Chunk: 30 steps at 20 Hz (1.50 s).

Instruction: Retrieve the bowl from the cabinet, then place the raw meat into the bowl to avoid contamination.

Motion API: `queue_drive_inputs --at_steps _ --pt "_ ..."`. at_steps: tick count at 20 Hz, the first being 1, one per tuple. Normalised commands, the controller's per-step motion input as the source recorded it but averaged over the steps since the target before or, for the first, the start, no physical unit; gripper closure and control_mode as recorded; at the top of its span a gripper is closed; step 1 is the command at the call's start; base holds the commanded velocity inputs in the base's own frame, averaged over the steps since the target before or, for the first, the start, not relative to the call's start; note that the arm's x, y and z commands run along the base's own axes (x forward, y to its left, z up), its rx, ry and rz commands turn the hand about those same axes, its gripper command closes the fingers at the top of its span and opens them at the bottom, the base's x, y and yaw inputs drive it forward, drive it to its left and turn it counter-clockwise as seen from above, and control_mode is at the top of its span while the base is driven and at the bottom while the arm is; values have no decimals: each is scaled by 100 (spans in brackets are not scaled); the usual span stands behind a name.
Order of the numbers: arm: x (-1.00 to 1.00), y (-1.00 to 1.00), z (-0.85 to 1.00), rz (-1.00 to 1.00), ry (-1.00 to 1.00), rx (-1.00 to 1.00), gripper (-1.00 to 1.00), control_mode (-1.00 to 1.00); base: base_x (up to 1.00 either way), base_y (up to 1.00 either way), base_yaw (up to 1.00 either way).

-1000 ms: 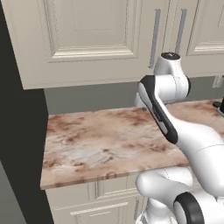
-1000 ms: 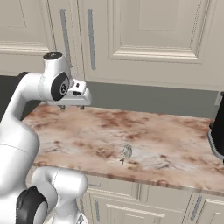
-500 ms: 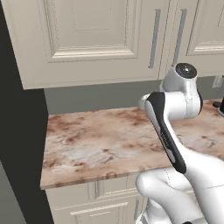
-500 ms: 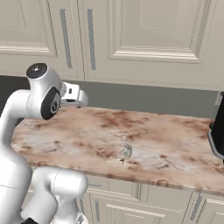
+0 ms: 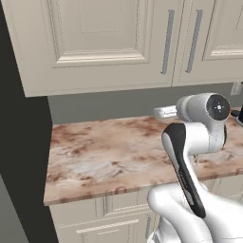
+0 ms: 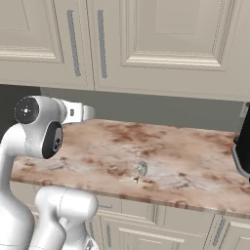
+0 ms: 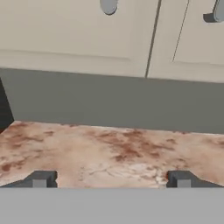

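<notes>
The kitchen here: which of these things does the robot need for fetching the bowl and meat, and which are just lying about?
For the job:
- cabinet, doors shut
- its bar handles
- gripper, open and empty, over the counter
- small grey object on the counter

Just lying about:
- dark appliance at the counter's right end

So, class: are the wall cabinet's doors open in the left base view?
No, both doors of the cabinet sit shut, their grey handles untouched.
</notes>
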Motion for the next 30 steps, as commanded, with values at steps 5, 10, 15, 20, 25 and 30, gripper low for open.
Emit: queue_drive_inputs --at_steps 5,10,15,20,25,30 --pt "-5 1 45 0 -34 5 -100 -100 0 0 0" --pt "0 1 38 0 -25 4 -100 -100 0 0 0" --pt "0 0 39 0 -24 4 -100 -100 0 0 0" --pt "0 3 43 0 -19 4 -100 -100 0 0 0" --pt "1 1 42 0 -15 4 -100 -100 0 0 0" --pt "7 0 41 0 -9 2 -100 -100 0 0 0"
